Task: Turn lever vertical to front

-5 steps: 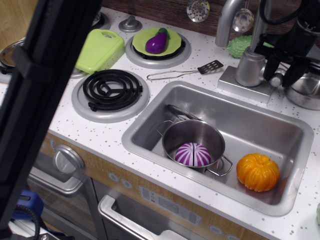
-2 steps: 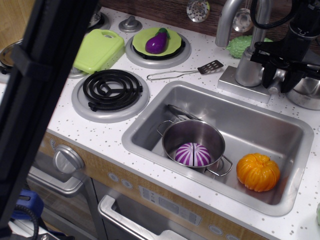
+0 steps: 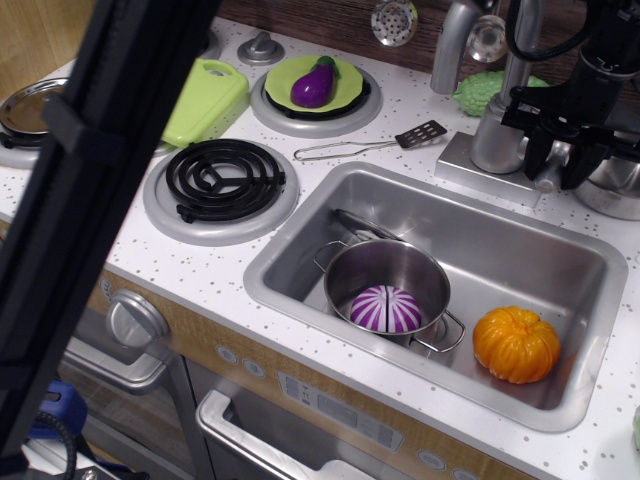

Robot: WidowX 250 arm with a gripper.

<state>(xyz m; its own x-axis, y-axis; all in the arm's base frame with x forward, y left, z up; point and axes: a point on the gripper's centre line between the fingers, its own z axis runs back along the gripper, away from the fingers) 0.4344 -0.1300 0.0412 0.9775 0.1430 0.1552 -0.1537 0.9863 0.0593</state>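
One step in hand: claw (image 3: 556, 163) is down on the lever (image 3: 549, 172), so I'd judge the turn is under way or about to start, not finished.
Done so far: approach looks complete; black fingers (image 3: 531, 150) straddle the lever beside the faucet body (image 3: 499, 133).
Left to do: swing the lever round to the front, then let go and back off. How much of the swing remains I can't judge from this angle.
Claw state: prongs stand apart on either side of the lever tip; whether they actually press on it is hidden, can't tell.
Lever location: between the prongs, just under the claw's palm, right beside the faucet body on the grey base plate (image 3: 470, 160) at the back edge of the sink (image 3: 560, 262).
Lever heading: only the rounded silver tip shows. It seems to jut out from the body and down toward the sink, long axis roughly front-slanting, but most of it is covered.
Around the claw: open metal pot just to its right, spout (image 3: 452, 40) up behind it, green toy (image 3: 477, 92) behind the faucet.
Bench (image 3: 400, 110): spatula (image 3: 400, 140) well off from the claw, out of the way.
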